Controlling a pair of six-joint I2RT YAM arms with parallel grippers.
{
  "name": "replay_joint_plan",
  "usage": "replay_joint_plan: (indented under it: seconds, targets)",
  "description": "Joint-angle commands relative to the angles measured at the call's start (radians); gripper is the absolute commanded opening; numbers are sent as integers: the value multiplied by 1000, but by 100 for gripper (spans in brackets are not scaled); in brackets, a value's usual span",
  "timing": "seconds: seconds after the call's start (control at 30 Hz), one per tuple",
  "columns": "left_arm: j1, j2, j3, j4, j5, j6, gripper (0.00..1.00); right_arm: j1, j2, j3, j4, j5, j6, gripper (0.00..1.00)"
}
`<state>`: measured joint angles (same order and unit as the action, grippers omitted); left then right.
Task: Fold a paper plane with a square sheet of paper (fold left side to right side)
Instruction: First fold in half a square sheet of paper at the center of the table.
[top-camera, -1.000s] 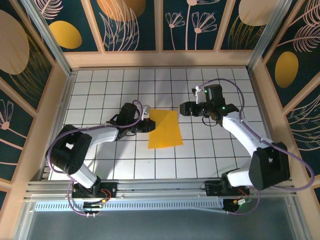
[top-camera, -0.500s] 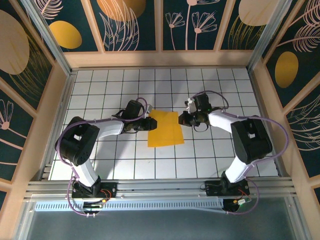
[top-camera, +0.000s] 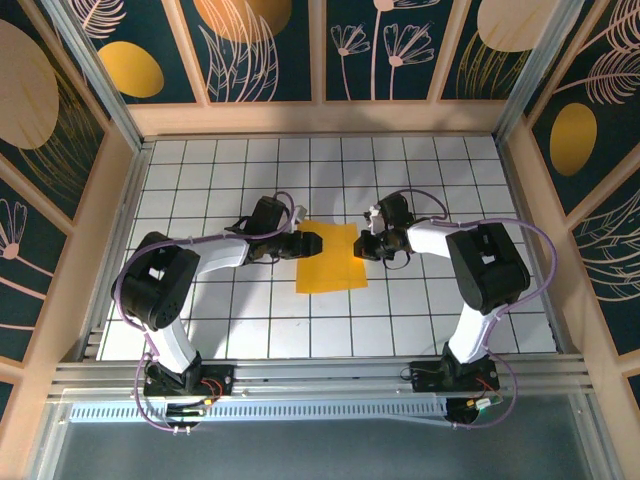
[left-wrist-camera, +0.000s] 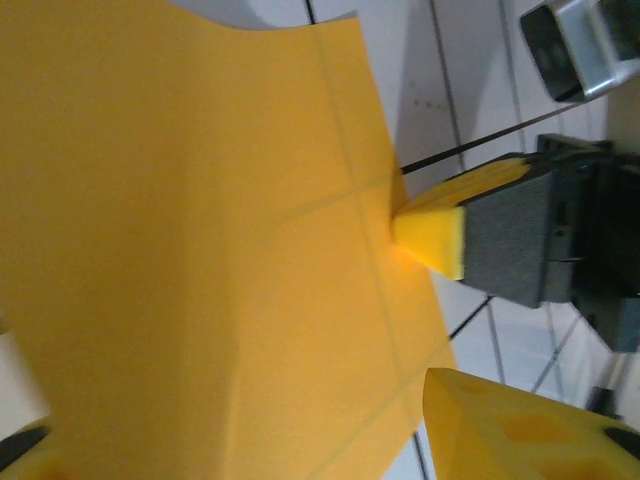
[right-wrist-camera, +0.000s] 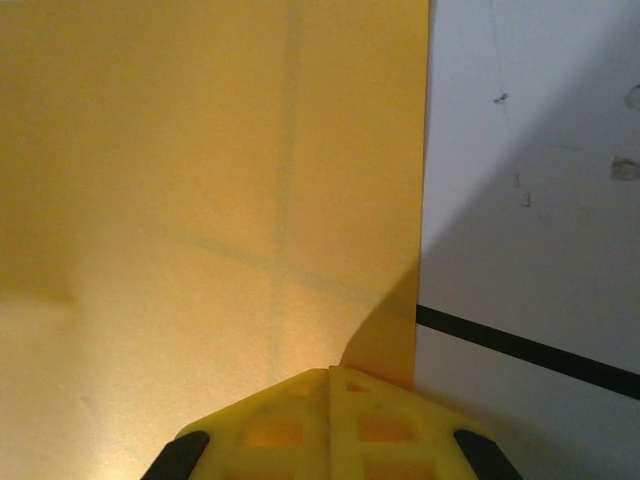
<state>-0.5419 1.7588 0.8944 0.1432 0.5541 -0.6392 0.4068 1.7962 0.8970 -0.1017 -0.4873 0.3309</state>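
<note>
The square sheet of paper (top-camera: 330, 265) lies flat on the white grid table, orange-yellow, with the grid lines showing faintly through it (left-wrist-camera: 200, 200). My left gripper (top-camera: 306, 243) reaches over the sheet's upper left edge. It stands open, its yellow fingers (left-wrist-camera: 520, 430) spread wide with the sheet (right-wrist-camera: 200, 150) stretching between them. My right gripper (top-camera: 363, 246) is at the sheet's upper right edge. Its jaws are shut tight and its tip (right-wrist-camera: 330, 378) rests on the paper just inside that edge, as the left wrist view of the right gripper (left-wrist-camera: 428, 233) also shows.
Wooden-framed walls (top-camera: 320, 118) with dark floral panels enclose the table on the back and both sides. An aluminium rail (top-camera: 320, 378) runs along the near edge by the arm bases. White tiles (top-camera: 250, 320) lie bare around the sheet.
The right arm has swung left to the sheet's right edge and its jaws have closed. The left gripper has stayed at the left edge and opened.
</note>
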Motion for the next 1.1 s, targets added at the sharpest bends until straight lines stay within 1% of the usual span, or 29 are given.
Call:
replay_joint_plan:
  seconds: [0.0, 0.27, 0.43, 0.6, 0.73, 0.77, 0.9, 0.97, 1.03, 1.07]
  targets:
    - [4, -4, 22, 94, 75, -99, 55, 14, 49, -12, -12, 56, -3, 0]
    - [-4, 56, 72, 153, 108, -155, 59, 19, 41, -30, 23, 44, 10, 0]
    - [-25, 117, 123, 159, 116, -157, 62, 19, 19, -50, 69, 15, 30, 0]
    - [-37, 163, 153, 149, 97, -151, 62, 15, -23, -77, 117, -18, 53, 0]
    - [-42, 166, 158, 124, 67, -136, 58, -1, -92, -96, 147, -21, 70, 0]
    - [-42, 166, 158, 121, 64, -133, 57, -7, -109, -100, 151, -18, 72, 3]
    - [-45, 173, 153, 117, 57, -131, 52, -41, -198, -128, 182, -20, 82, 22]
    - [-46, 174, 151, 115, 52, -131, 50, -60, -236, -148, 204, -43, 85, 32]
    - [-47, 172, 147, 115, 45, -129, 47, -75, -270, -172, 236, -91, 88, 46]
    - [-49, 172, 147, 116, 43, -128, 45, -79, -277, -178, 248, -118, 90, 52]
